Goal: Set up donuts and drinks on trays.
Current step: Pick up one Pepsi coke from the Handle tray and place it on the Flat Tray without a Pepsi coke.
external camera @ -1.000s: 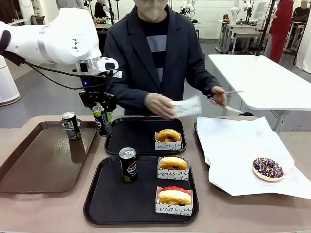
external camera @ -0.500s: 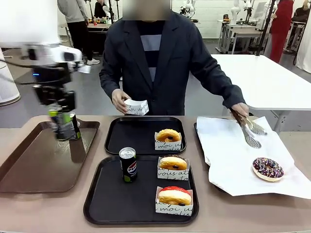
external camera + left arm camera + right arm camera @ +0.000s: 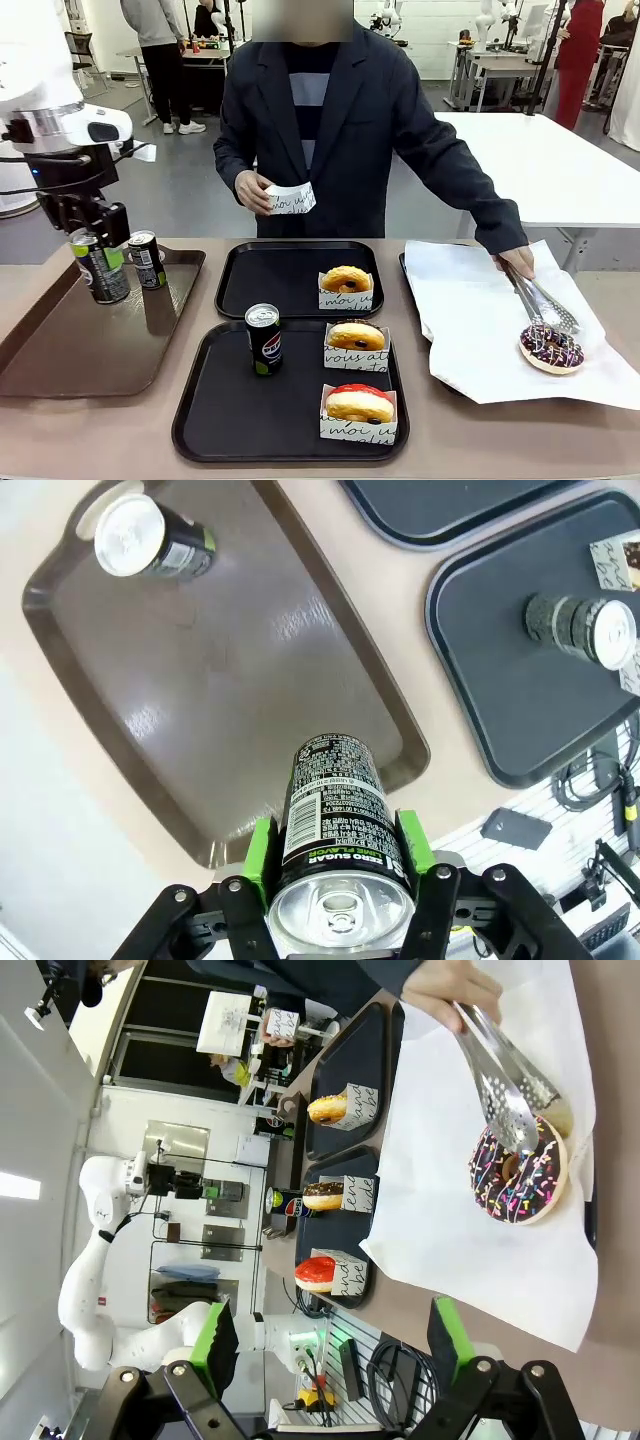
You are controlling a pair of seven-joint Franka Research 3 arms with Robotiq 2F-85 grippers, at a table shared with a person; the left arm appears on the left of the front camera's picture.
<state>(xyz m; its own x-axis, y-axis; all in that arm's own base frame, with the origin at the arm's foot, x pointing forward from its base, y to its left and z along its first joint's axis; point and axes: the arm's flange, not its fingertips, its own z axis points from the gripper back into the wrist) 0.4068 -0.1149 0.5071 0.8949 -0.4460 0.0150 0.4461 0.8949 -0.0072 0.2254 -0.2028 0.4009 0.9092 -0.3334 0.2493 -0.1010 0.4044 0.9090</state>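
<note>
Front view: left gripper (image 3: pixel 97 236) is gripping a green-marked can (image 3: pixel 101 270) over the brown tray (image 3: pixel 60 350).
Left wrist view: green pads (image 3: pixel 262 855) are clamping that can (image 3: pixel 335 810).
Right wrist view: right gripper (image 3: pixel 330 1332) is standing open; tongs (image 3: pixel 500 1090) are touching the sprinkled donut (image 3: pixel 537 1197).

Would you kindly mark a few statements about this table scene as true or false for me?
1. The left claw is shut on a green-marked can. True.
2. The near black tray holds two cans. False: it holds one can.
3. The person's tongs are at the sprinkled donut on the white paper. True.
4. The far black tray holds three donuts. False: it holds one sleeved donut.
5. The right claw grips a donut. False: it is open, with nothing between its fingers.
</note>
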